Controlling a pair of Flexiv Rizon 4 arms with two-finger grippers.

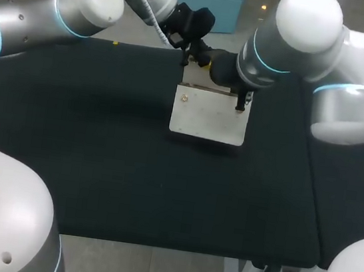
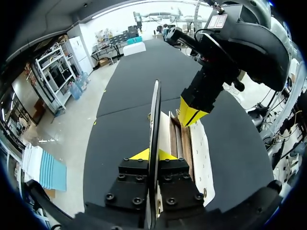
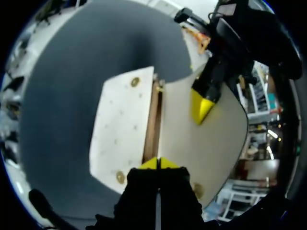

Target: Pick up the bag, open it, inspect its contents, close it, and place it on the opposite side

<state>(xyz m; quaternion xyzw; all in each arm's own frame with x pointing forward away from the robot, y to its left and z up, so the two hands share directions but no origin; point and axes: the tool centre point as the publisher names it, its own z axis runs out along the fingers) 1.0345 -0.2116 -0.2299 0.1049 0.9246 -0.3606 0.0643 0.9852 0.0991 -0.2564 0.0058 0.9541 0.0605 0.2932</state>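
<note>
Left tool (image 2: 153, 154): two yellow-tipped fingers clamped narrowly on a thin, stiff cream panel of the bag (image 1: 207, 119), which stands on edge between them. Right tool (image 3: 158, 164) pinches the opposite lip of the bag's mouth, tan lining showing between. The flat, rectangular bag, dotted with small round studs, is over the far middle of the matte black surface (image 1: 97, 165)

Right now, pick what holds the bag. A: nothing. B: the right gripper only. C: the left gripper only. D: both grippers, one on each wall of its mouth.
D: the left gripper pinches one wall of the bag and the right gripper the other, the mouth parted between them.
</note>
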